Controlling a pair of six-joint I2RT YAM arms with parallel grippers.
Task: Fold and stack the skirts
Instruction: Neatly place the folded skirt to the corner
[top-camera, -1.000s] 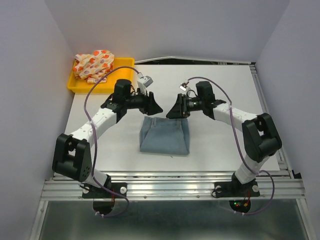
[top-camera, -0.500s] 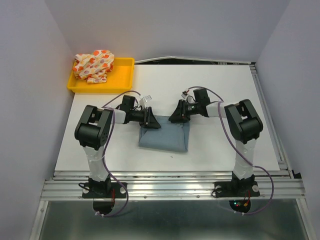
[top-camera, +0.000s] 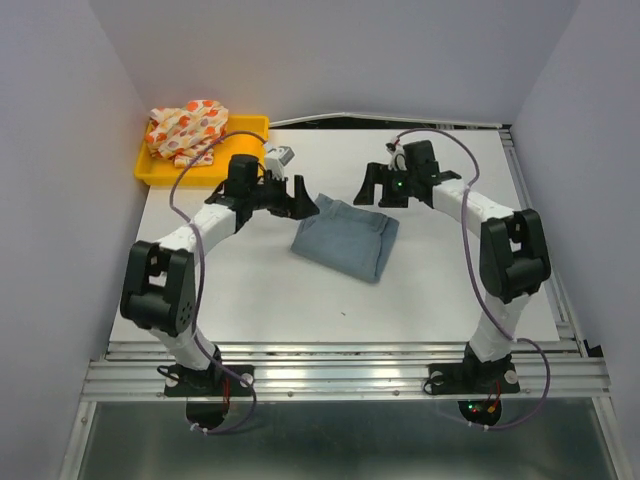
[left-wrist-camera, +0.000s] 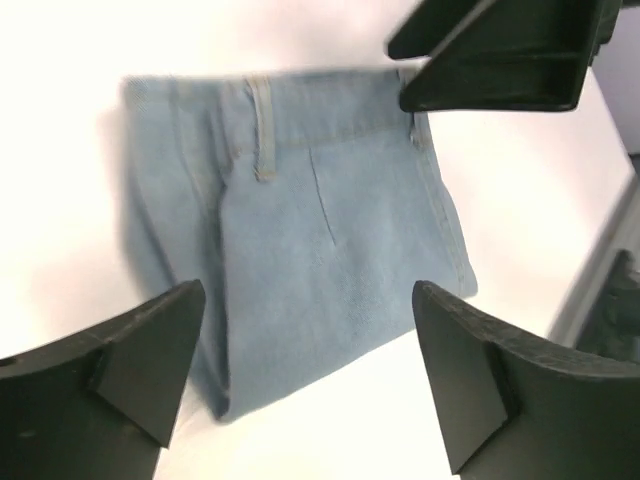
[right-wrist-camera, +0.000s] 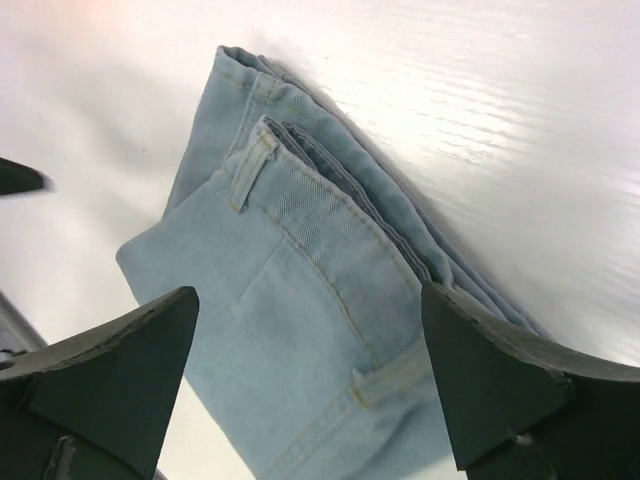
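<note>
Between both end effectors, the denim skirt (top-camera: 345, 238) is lying folded on the counter (top-camera: 240, 290), skewed, with a belt loop (left-wrist-camera: 262, 130) facing up. Left end effector (left-wrist-camera: 308, 288) is hovering just above it, fingers spread wide and holding nothing. Right end effector (right-wrist-camera: 308, 292) is doing the same, spread and empty, facing the left one across the cloth. The spotted skirt (top-camera: 187, 128) is sitting bunched in the yellow tray (top-camera: 245, 140), out behind the left end effector and well apart from it.

I'm reading the denim as light and soft, but stiff enough to keep a crease. Layers are stacking thick along the folded edge under the right end effector. I'm planning to pinch there, through every layer, or at the waistband corners. A bite on the top ply alone will likely peel the fold open.

I'm expecting the spotted one to be thinner and floppier and to hold no shape. I'm thinking of grabbing a raised ridge, lifting it clear of the tray and flattening it before folding.
</note>
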